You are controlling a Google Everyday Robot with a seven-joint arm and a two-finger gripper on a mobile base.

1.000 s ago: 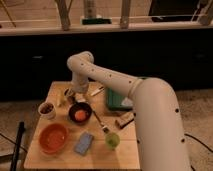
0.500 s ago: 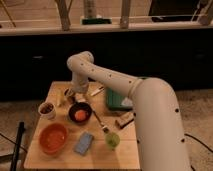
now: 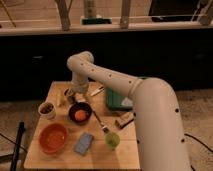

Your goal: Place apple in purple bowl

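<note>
The apple lies inside the purple bowl on the desk, just near-right of the gripper; whether the gripper is open, I cannot tell.

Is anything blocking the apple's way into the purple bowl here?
Nothing visible does: the apple already lies inside the purple bowl, and the hand hangs just beyond the bowl's far-left rim.

My grey gripper sits just beside the dark purple bowl. The apple is orange-red; the bigger bowl is orange.
</note>
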